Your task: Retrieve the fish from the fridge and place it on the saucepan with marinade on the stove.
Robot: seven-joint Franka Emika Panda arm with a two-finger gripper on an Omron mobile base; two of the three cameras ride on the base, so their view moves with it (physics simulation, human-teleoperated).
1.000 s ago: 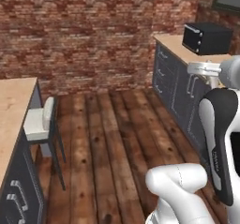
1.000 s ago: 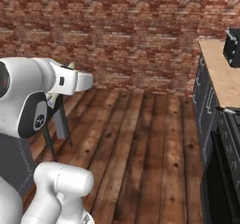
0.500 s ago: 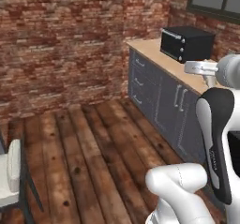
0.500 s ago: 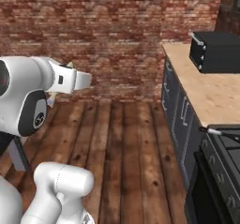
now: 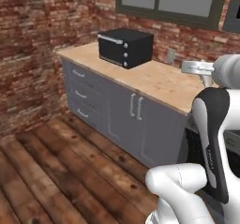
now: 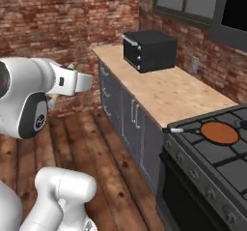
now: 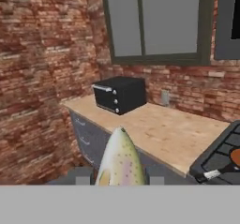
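Observation:
In the hand view my gripper (image 7: 118, 176) is shut on the fish (image 7: 119, 158), a slender pale greenish-cream speckled fish whose head sticks up between the two fingertips. The saucepan (image 6: 219, 132) sits on the stove (image 6: 212, 167) at the right, its inside covered by the flat orange-brown marinade (image 6: 221, 133). Its thin black handle points left toward the counter. In the hand view the stove (image 7: 219, 155) and the pan's silvery handle end (image 7: 211, 174) lie to the lower right, well away from the fish. The fridge is out of view.
A black toaster oven (image 6: 149, 50) stands at the far end of a wooden counter (image 6: 169, 92) over grey cabinets (image 5: 117, 115). A window (image 7: 154, 21) sits in the brick wall behind. Wooden floor (image 5: 51, 171) spreads left of the cabinets.
The whole picture has swung right with the base: the brick wall and floor gave way to the counter, toaster oven and stove. The fish stays in the shut gripper.

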